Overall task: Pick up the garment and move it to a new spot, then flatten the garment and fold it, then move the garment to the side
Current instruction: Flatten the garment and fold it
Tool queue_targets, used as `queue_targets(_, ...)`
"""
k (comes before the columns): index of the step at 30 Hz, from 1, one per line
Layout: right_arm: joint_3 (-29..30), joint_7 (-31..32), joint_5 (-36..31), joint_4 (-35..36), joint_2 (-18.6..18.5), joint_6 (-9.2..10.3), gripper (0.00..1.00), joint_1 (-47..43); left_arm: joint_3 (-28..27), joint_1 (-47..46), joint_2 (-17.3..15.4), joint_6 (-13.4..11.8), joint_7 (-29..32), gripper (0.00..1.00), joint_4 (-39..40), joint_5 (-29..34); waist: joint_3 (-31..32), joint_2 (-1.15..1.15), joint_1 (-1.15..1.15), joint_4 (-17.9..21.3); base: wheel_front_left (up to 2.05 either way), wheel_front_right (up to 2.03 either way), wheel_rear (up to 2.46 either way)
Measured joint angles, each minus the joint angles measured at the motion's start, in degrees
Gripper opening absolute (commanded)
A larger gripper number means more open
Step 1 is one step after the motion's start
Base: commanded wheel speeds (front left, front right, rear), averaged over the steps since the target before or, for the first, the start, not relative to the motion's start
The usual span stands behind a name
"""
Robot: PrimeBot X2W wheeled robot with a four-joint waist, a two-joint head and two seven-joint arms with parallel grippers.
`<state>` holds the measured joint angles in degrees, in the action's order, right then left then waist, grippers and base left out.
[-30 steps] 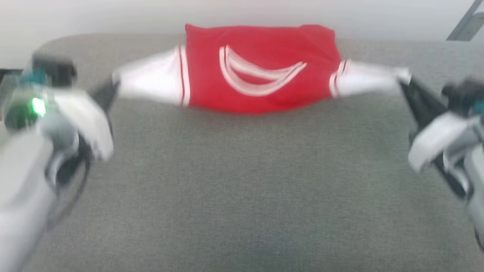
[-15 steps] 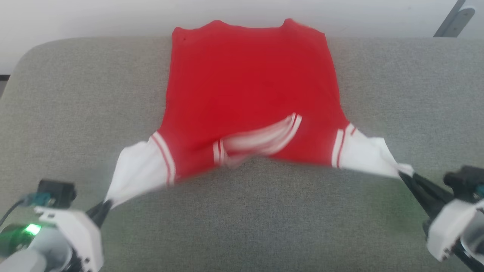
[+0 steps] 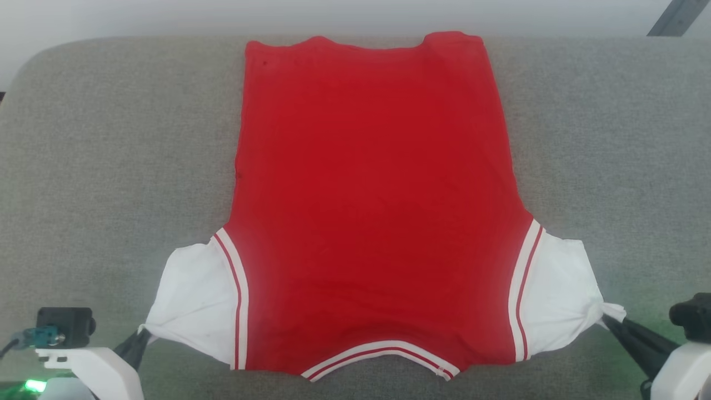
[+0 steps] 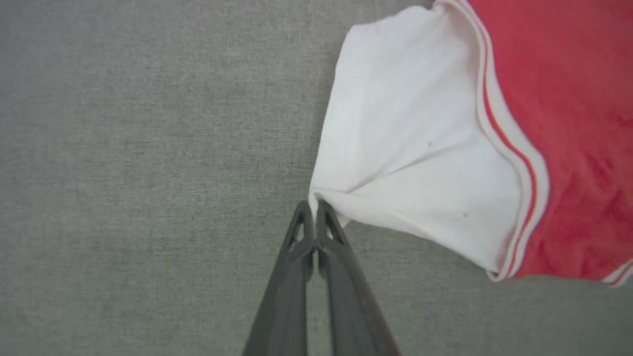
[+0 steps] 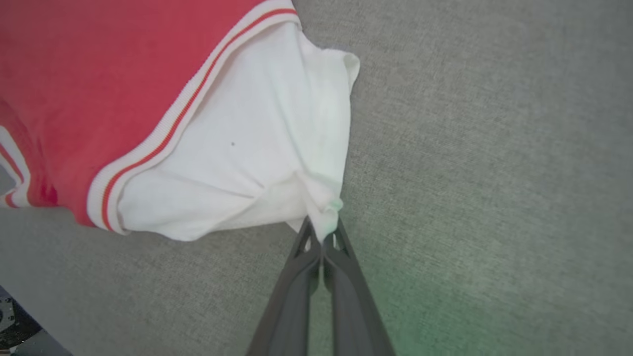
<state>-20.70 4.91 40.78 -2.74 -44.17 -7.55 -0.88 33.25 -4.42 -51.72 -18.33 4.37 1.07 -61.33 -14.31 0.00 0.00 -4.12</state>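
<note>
Garment (image 3: pixel 366 194): red jersey-like soft shirt with white, red-striped trim bands, spread flat and plain side up across the middle of a grey woven fabric surface (image 3: pixel 100 139). Curved striped trim (image 3: pixel 383 354) at 6 o'clock in the head view, straight red edge at 12 o'clock. White side panels fanned out at about 8 o'clock (image 3: pixel 194 300) and 4 o'clock (image 3: pixel 555 294), each drawn to a pinched point.

Left gripper (image 3: pixel 139 336): long dark fingers pressed together on the tip of the white panel at 8 o'clock of the shirt. Right gripper (image 3: pixel 611 325): likewise clamped on the tip of the white panel at 4 o'clock. Both just outside the shirt's near corners, with cloth stretched taut between them.

Judged step: flattening, close to done, with folding not yet begun. Next move, probably: letting go of both tips, then taking fresh holds for a first fold. Calls for opening both sets of fingers without any sideways tug, soft cloth being quick to follow a pull and wrinkle. Small creases radiating from each pinch point, likely needing a smoothing pass before the fold.
</note>
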Motion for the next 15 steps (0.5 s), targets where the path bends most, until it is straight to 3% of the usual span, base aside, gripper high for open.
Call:
queue_targets(3,0.8,2.2,0.0,-0.3,1.5,0.00,0.01,-0.3,-0.1,0.0,1.4,-0.2,-0.7,0.00,0.0,-0.2,-0.6,0.00,0.00,-0.1,0.00,0.00,0.00)
queue_targets(4,1.1,2.8,-0.3,-0.7,2.1,0.00,0.21,-0.2,-0.1,0.0,1.9,-0.6,-0.9,0.00,-0.1,-0.2,-0.8,0.00,0.00,-0.1,0.00,0.00,0.00)
queue_targets(5,1.5,3.5,-0.4,-1.2,2.8,0.00,0.62,-0.1,0.1,0.0,2.4,-0.6,-1.1,0.00,-0.1,-0.2,-0.9,0.00,0.00,-0.1,0.00,0.00,0.00)
queue_targets(6,1.9,4.4,-0.6,-1.5,3.5,0.00,0.62,0.1,0.1,0.0,2.9,-0.5,-1.2,0.00,-0.1,-0.2,-1.1,0.00,0.00,-0.1,0.00,0.00,0.00)
queue_targets(7,2.3,5.3,-0.8,-1.7,4.0,0.00,1.00,0.3,0.4,-0.1,3.5,-0.5,-1.3,0.00,-0.1,-0.2,-1.3,0.00,0.00,-0.2,0.00,0.00,0.00)
queue_targets(15,8.3,9.6,1.1,4.0,5.2,0.01,1.00,1.2,2.0,-3.2,6.9,0.3,-2.7,0.00,-0.7,1.6,-2.6,0.00,0.00,-2.4,0.00,0.00,0.00)
